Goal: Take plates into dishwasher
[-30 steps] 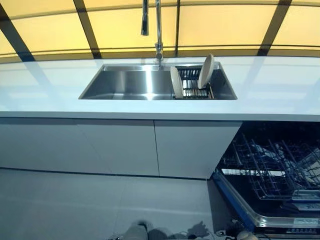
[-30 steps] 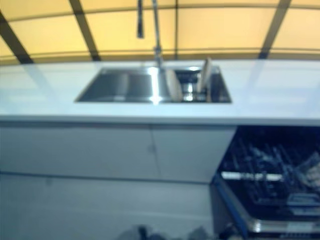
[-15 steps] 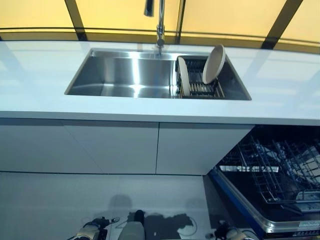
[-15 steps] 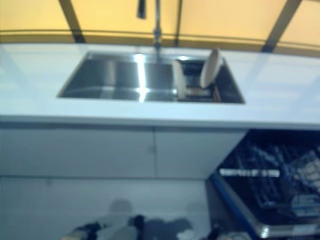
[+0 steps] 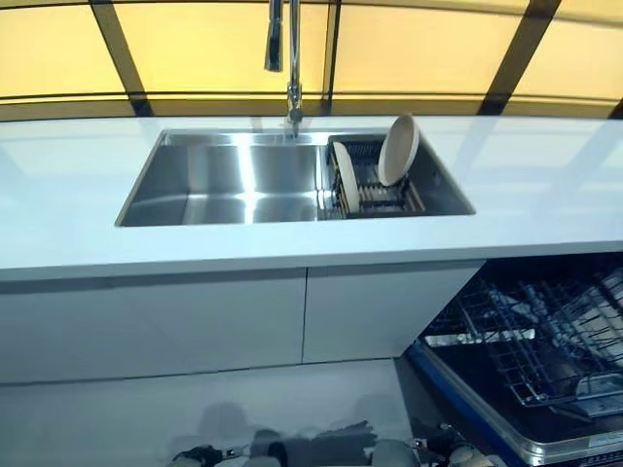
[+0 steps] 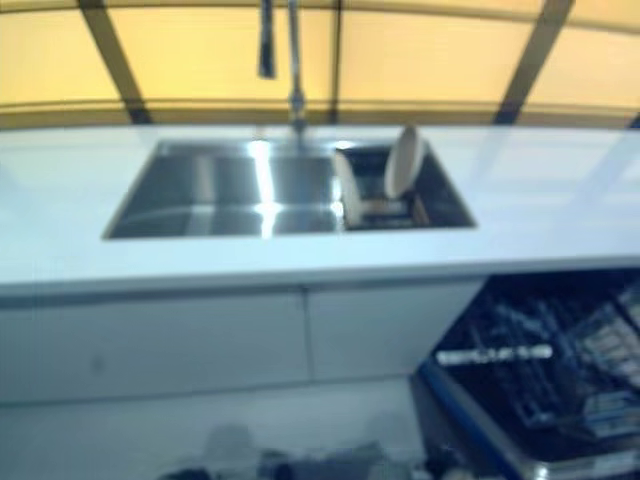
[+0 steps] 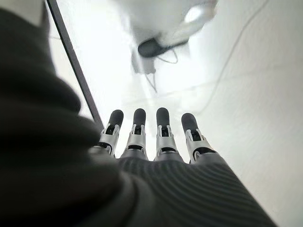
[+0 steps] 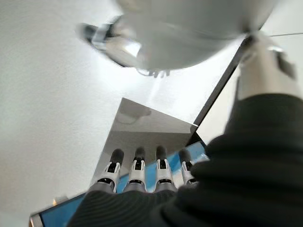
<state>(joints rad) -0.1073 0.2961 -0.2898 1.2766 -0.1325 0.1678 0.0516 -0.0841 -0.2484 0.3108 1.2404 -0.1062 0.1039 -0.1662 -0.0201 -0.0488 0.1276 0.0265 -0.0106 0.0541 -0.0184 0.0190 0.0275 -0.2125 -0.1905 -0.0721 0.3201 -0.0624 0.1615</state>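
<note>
Two cream plates stand on edge in a dark dish rack [image 5: 378,197] in the right part of the steel sink [image 5: 224,185]: one upright at the rack's left [image 5: 345,177], one leaning at its right [image 5: 398,150]. The open dishwasher shows at the lower right with its wire basket [image 5: 545,336] pulled out over the lowered door [image 5: 465,404]. My left hand [image 7: 151,156] hangs low with straight fingers and holds nothing. My right hand [image 8: 142,182] also hangs low, fingers straight and empty. Both are far below the counter.
A tall faucet [image 5: 290,58] rises behind the sink. The white countertop [image 5: 545,185] runs across the view, with white cabinet fronts [image 5: 195,321] below it. Yellow window panes with dark frames lie behind. Grey floor is in front.
The whole picture has shifted, so the camera has moved; the sink now looks nearer. The plates, rack and dishwasher have not moved. Both hands stay low at the bottom edge.
</note>
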